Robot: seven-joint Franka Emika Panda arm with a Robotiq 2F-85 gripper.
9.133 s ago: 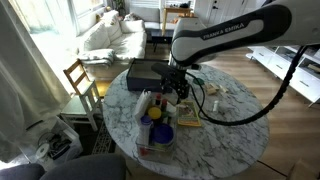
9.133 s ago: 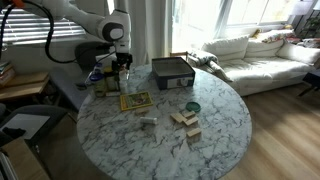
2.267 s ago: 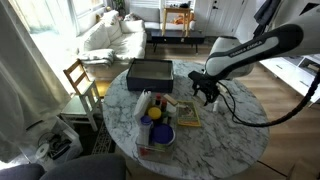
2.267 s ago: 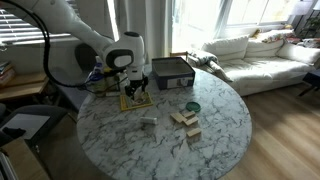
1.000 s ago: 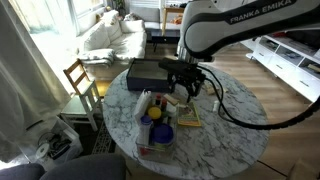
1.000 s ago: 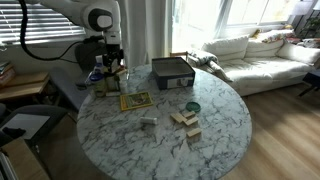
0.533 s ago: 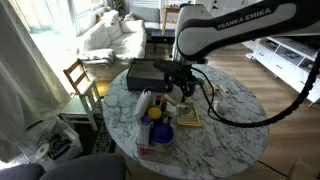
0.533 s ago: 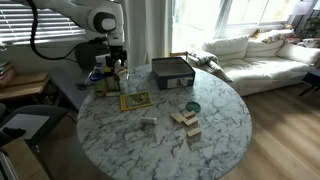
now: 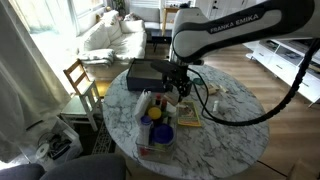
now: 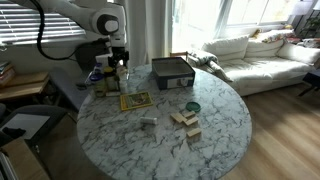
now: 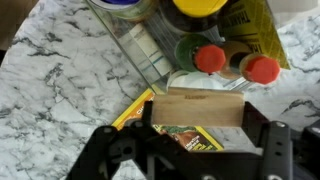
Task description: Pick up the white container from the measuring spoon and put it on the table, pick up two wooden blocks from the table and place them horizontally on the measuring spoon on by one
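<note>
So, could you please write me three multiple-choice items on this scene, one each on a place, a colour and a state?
1. Where do the loose wooden blocks lie? A in the dark box; B on the table; C on a chair.
2. What colour are the two matching caps in the wrist view? A red; B blue; C white.
3. The gripper is: A open and empty; B shut on a wooden block; C shut on a bottle.
Answers: 1 B, they rest on the marble top. 2 A, both are red. 3 B, the block sits level in its grip.
</note>
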